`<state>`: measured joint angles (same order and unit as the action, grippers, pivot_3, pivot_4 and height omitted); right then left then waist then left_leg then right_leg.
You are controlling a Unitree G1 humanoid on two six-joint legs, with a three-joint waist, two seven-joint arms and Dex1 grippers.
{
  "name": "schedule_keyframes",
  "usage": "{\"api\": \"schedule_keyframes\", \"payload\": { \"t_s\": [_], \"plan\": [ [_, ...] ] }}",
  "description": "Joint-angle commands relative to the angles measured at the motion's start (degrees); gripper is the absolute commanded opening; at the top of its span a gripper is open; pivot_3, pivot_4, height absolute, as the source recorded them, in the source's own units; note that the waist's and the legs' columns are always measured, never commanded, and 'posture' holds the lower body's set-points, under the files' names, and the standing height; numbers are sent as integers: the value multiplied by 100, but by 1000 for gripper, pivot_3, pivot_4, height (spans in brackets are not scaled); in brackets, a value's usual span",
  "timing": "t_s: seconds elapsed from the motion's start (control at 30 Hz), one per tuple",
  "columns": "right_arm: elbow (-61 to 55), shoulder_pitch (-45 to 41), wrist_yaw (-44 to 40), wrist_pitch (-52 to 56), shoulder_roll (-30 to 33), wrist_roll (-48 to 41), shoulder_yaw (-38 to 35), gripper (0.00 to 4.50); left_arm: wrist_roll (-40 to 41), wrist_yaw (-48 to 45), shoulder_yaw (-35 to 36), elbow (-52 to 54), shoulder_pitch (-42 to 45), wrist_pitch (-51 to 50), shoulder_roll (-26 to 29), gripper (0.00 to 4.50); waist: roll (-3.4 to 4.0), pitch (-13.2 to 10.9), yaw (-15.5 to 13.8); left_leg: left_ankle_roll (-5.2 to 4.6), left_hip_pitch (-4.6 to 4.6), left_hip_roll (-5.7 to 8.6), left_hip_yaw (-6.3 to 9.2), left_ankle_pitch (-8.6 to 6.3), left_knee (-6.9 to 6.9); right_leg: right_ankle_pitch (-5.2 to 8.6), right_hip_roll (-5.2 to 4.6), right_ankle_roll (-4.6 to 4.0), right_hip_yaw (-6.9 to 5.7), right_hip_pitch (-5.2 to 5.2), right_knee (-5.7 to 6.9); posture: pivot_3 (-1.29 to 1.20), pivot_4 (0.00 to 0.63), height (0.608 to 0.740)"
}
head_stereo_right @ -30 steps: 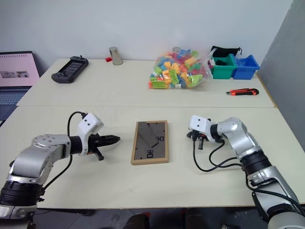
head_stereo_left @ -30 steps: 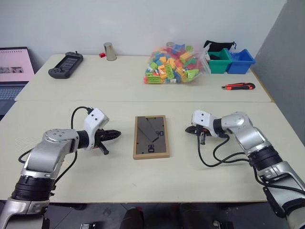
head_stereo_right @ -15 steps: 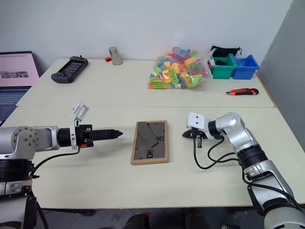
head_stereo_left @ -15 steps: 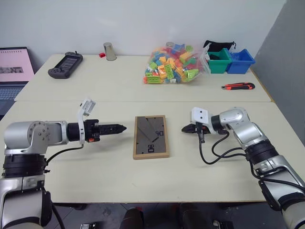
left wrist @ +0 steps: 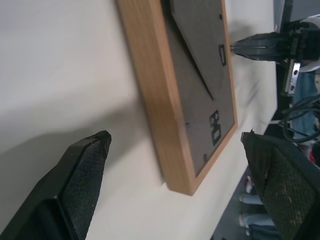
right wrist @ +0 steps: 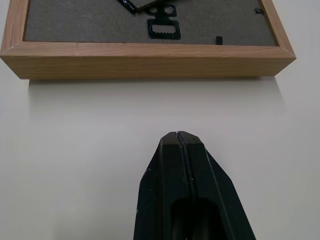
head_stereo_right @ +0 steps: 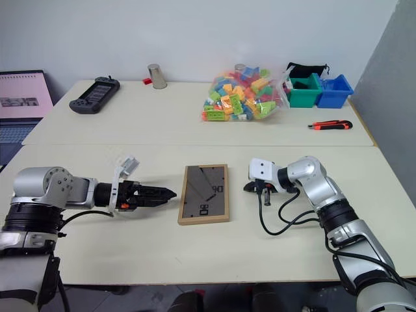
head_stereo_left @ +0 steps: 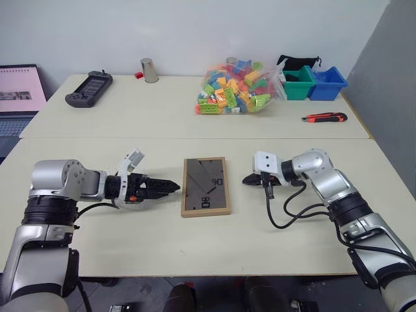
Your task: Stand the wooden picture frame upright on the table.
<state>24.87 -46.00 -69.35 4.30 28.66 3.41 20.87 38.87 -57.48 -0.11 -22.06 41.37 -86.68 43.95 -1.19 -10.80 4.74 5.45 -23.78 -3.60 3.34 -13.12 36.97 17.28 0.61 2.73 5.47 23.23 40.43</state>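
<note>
Wooden picture frame [head_stereo_left: 206,186] flat on table [head_stereo_left: 195,240], btwn grippers: left gripper [head_stereo_left: 170,187] jaws spread, right gripper [head_stereo_left: 247,179] jaws pressed together.

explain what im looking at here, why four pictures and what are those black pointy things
It is a two-armed humanoid robot at a table. Two pictures come from cameras in its head, looking down over both arms. The other two come from a camera on each wrist, looking along that arm's fingers.

The black pointy things are its grippers, each with two fingers. The left gripper is open and the right gripper is shut; neither holds anything.

Between them the wooden picture frame lies flat, dark back facing up. Each gripper points at one side of it, apart from it.

On the far table are a bag of coloured blocks, a green bin, a blue bin, a utility knife, a game controller and a metal cup.
</note>
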Motion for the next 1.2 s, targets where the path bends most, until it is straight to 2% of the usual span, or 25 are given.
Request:
{"api": "schedule_keyframes", "payload": {
  "t_s": [0.03, 0.2, 0.57, 1.2],
  "plan": [
    [-256, -15, 45, -40, -21, 11, -47, 0, -120, 179, 116, 29, 17, 424, -145, 4485, 0, 0, 0, 0, 0, -1, 1, 0, 1, 0, 0, 0, -1, 0, 2, 0, 150, 740],
    [-396, 16, 32, 58, -45, -19, -11, 0, -191, 130, 21, 259, -177, 877, -160, 4485, 0, 0, -1, 1, 2, 1, 1, 1, 2, 0, -1, 0, 0, 0, 7, 0, 150, 740],
    [-345, -61, 201, 89, -355, 133, 167, 0, -311, 159, -95, -245, 7, 823, -358, 4485, 1, 1, -11, 0, 5, 3, 1, 0, 2, 0, -1, 0, 1, -2, 12, 0, 150, 740],
    [34, -300, 466, 35, -909, 386, 300, 0, -362, -26, -301, -155, -4, 983, -544, 4485, 1, 2, -29, 0, 16, 9, 3, 0, 3, 0, -4, 0, 2, -5, 31, 0, 150, 740]
  ]
}}
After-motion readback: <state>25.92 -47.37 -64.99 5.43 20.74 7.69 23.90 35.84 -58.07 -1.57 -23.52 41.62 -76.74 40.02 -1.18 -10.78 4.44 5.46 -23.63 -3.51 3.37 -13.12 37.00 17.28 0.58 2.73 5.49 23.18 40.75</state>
